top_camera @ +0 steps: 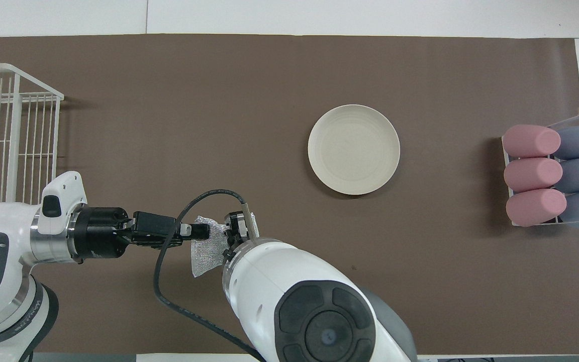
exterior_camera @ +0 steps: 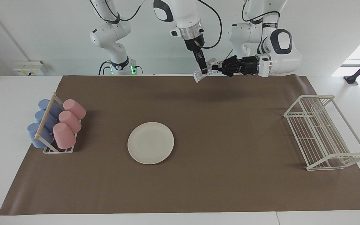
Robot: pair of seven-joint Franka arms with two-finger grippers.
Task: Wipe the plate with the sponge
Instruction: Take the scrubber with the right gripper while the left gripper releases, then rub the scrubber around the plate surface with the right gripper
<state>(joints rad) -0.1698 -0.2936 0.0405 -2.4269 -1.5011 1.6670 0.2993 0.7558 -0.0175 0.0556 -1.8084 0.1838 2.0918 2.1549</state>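
Your left gripper [exterior_camera: 215, 67] is clamped on the silvery sponge [exterior_camera: 205, 72], up in the air over the mat's robot-side edge. Your right gripper [exterior_camera: 203, 70] is at the sponge too; its grip I cannot tell. The cream plate [exterior_camera: 150, 142] lies mid-mat, well apart.

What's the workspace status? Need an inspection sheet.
Surface: brown mat on a white table.
Job's things: plate flat on the mat, bare; sponge up in the air near the robots' edge of the mat.
Clutter: cup rack with pink and blue cups at the right arm's end; white wire rack, nothing in it, at the left arm's end.
Grippers: left pincer shut on the sponge; right pincer on the sponge from above.
Cables: black cable looping off the right arm's wrist.
Surroundings: white wall, socket box.
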